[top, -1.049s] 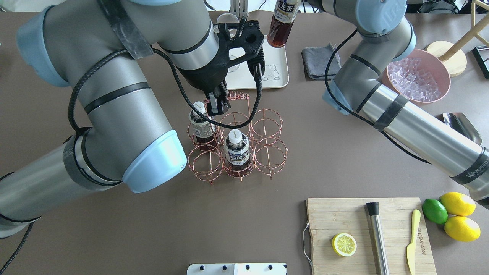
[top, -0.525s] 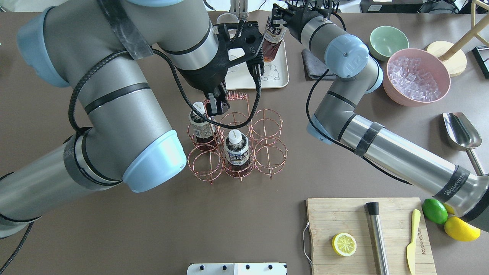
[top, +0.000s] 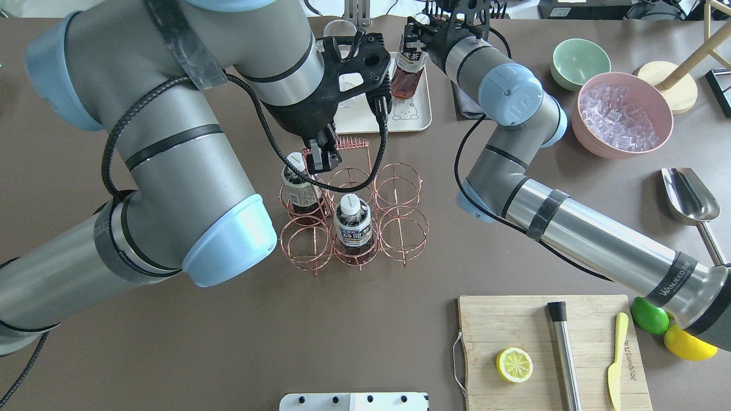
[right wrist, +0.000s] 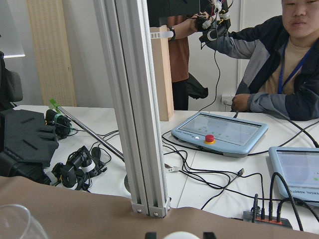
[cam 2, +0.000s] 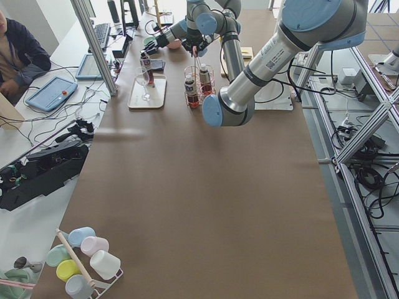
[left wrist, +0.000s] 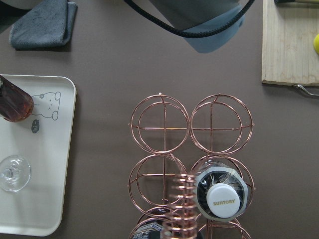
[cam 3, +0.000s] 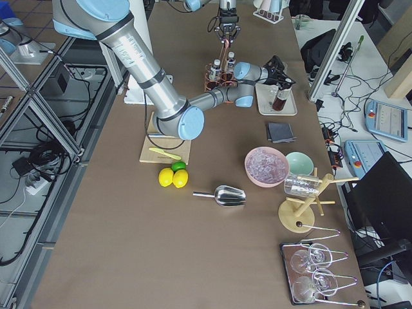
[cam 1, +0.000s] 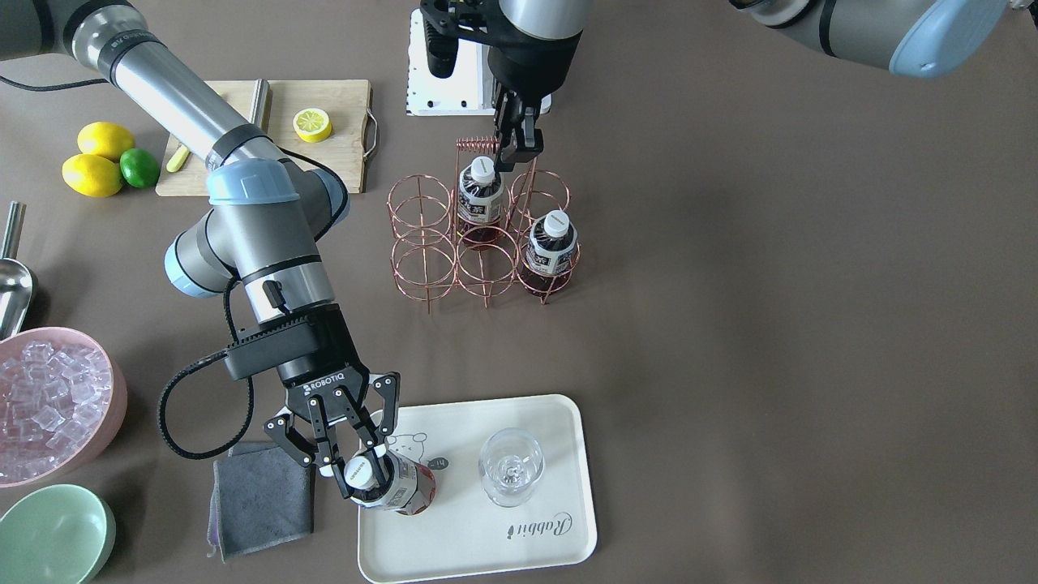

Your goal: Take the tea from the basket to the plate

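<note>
right gripper (cam 1: 362, 477), clenched on tea bottle (cam 1: 401, 488), has dropped from high above to near-left corner of bear plate (cam 1: 470, 535); bottle tilted, release pending. left gripper (cam 1: 519, 150) pinches basket (cam 1: 422, 231) handle.

"SUNTORY": white cap of tea bottle (left wrist: 222, 196), standing in basket (left wrist: 160, 95). "Rabbit": plate (cam 1: 462, 535), well apart from basket. "ROBOTIQ": right gripper (cam 1: 362, 470) body, likewise apart.

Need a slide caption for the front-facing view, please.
Right gripper holds a tea bottle over the plate, near the glass; left gripper closed at the basket handle, two bottles inside.
</note>
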